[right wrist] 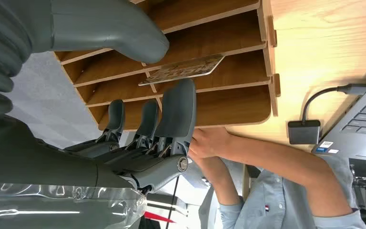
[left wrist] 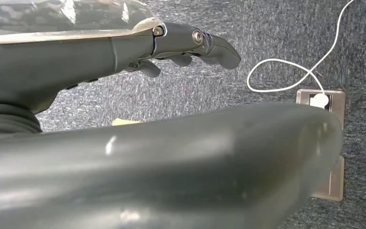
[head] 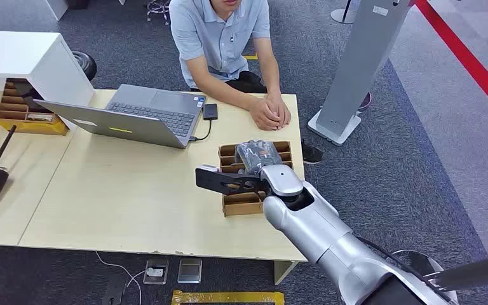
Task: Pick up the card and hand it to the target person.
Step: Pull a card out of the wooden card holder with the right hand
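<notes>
The card (right wrist: pixel 183 70) is thin with a printed face, lying tilted in a slot of the wooden rack (right wrist: pixel 248 45). The right hand (right wrist: pixel 143 143) hovers released beside it, fingers spread. The left hand (left wrist: pixel 181 45) hangs empty above the carpet, fingers loosely apart.

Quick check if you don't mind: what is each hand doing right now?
Left hand: open, holding nothing, fingers extended above the carpet.
Right hand: open over the wooden organizer, thumb and fingers either side of the card, not yet gripping it.

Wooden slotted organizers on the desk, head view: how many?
2. One wooden organizer sits near the desk's right edge, under the right hand, in front of the person. The second organizer is at the far left, partly tucked under the white cabinet.
</notes>
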